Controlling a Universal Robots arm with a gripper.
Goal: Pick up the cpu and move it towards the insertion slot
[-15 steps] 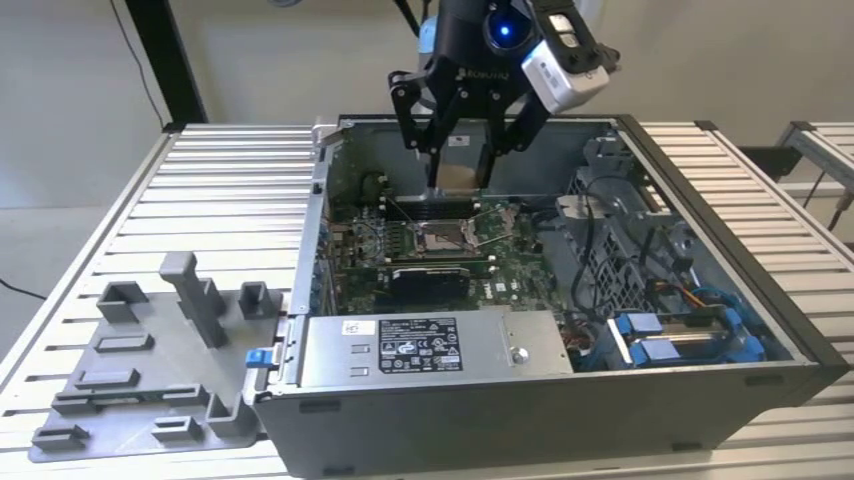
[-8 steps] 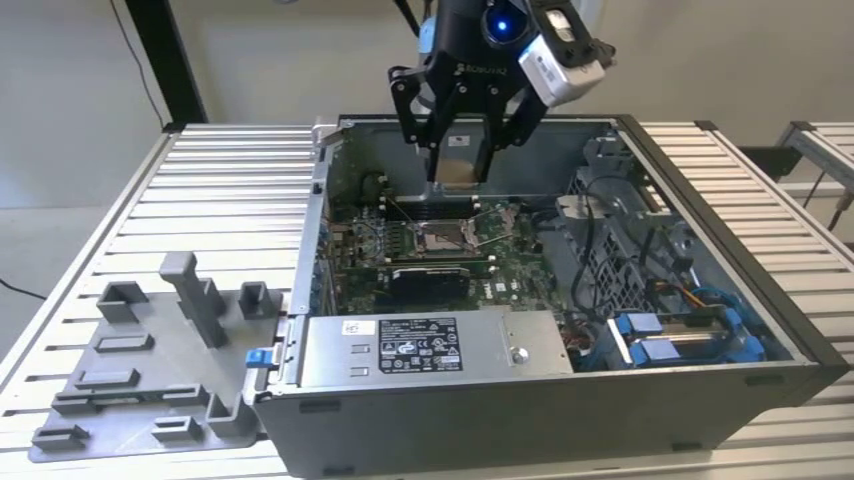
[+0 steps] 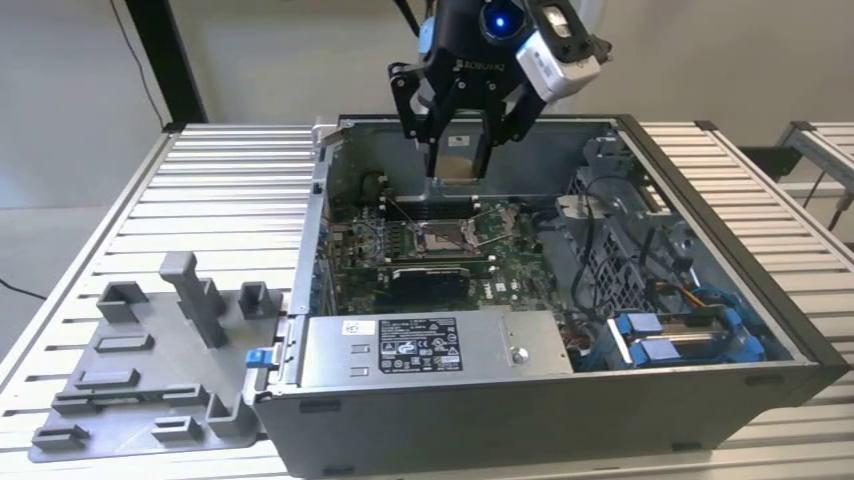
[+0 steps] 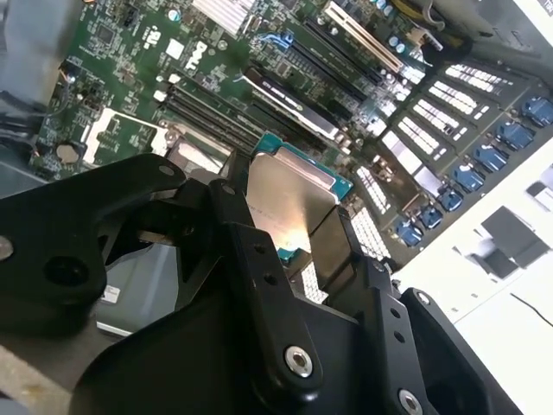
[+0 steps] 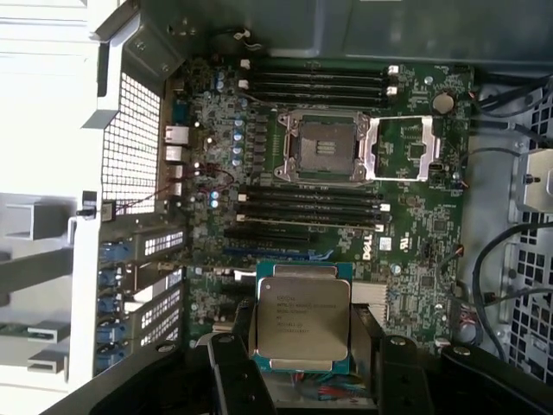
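My gripper (image 3: 457, 150) is shut on the cpu (image 3: 455, 160), a thin square plate with a pale metal top, held by its edges between the black fingers (image 5: 235, 363). In the exterior view it hangs above the open computer case, a little behind and above the insertion slot (image 3: 442, 235). In both wrist views the cpu (image 5: 302, 322) (image 4: 289, 203) shows flat between the fingers. The insertion slot (image 5: 326, 148) lies open on the green motherboard (image 5: 415, 233), a square socket in a shiny metal frame, with its lid (image 5: 404, 149) folded to one side.
The open computer case (image 3: 707, 190) walls in the motherboard. A white-labelled metal box (image 3: 414, 350) sits at its front, cables and blue parts (image 3: 681, 335) at the exterior view's right. A grey plastic fixture (image 3: 147, 370) with upright blocks stands on the slatted table at the exterior view's left.
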